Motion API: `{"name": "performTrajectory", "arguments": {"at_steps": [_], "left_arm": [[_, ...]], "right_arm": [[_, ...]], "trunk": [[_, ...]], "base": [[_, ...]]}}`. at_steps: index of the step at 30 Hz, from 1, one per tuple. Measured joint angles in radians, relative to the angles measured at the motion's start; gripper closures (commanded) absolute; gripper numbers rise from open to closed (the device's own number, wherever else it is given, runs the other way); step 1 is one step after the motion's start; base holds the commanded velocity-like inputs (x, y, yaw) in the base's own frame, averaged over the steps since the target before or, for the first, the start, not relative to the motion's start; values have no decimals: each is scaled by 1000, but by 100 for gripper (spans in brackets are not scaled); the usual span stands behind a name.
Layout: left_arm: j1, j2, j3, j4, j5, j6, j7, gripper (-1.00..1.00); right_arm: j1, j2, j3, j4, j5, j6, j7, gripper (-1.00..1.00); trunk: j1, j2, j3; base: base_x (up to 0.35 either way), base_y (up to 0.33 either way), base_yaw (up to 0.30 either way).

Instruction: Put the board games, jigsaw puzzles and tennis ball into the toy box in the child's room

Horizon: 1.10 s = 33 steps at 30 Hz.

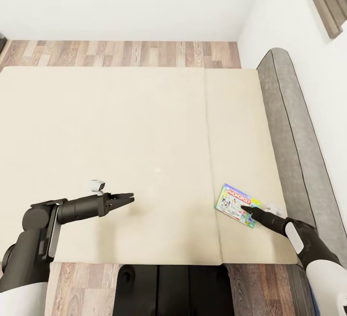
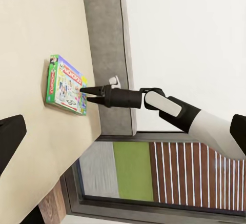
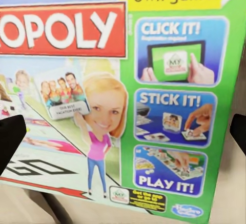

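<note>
**Right gripper at the edge of the board game on the bed**

The right gripper [image 1: 246,208] has its dark fingertips at the near edge of the white-and-green board game [image 1: 235,204], which lies flat on the narrower beige mattress pad of the bed [image 1: 144,137], close to the grey headboard [image 1: 294,132]. From the head view the fingers look drawn together into a point over the box edge. The left wrist view shows the same gripper [image 2: 88,94] from the side: two tips slightly parted, one above and one below the box's [image 2: 65,85] rim, but whether they actually clamp it I cannot tell. The right wrist view adds what the others cannot: the box lid [image 3: 118,96] up close, printed with red "OPOLY" lettering, a cartoon woman and panels reading "CLICK IT!", "STICK IT!", "PLAY IT!", with dark finger pads [image 3: 10,139] at either side of the picture, well apart.

The left gripper [image 1: 126,199] hangs over the wider mattress pad, far from the game, its fingers wide open and holding nothing. Wood-look floor [image 1: 120,53] runs beyond the bed under a white wall [image 1: 125,2].
</note>
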<state>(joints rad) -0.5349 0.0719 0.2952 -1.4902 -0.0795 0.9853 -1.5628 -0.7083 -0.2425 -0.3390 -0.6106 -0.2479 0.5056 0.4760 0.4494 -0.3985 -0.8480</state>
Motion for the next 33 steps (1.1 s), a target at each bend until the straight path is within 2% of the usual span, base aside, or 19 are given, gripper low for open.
{"name": "performTrajectory", "arguments": {"at_steps": [12,15,22,26,30,33], "left_arm": [[0,-8,0,0,-1,-4,0,-100],[0,-10,0,0,-1,-4,0,-100],[0,-10,0,0,-1,-5,0,-100],[0,-10,0,0,-1,-5,0,-100],[0,-10,0,0,-1,-5,0,-100],[0,-10,0,0,0,-5,0,-100]], "right_arm": [[-2,8,5,-1,0,4,8,-100],[-3,17,9,-11,0,6,22,-100],[-2,25,74,-106,-2,77,34,-100],[-2,48,87,-138,-2,106,35,-100],[-2,59,97,-143,-1,118,34,-100],[-3,74,123,-145,1,125,29,-100]], "trunk": [[0,0,0],[0,0,0],[0,0,0],[0,0,0],[0,0,0],[0,0,0]], "base": [[0,0,0],[0,0,0],[0,0,0],[0,0,0],[0,0,0],[0,0,0]]}}
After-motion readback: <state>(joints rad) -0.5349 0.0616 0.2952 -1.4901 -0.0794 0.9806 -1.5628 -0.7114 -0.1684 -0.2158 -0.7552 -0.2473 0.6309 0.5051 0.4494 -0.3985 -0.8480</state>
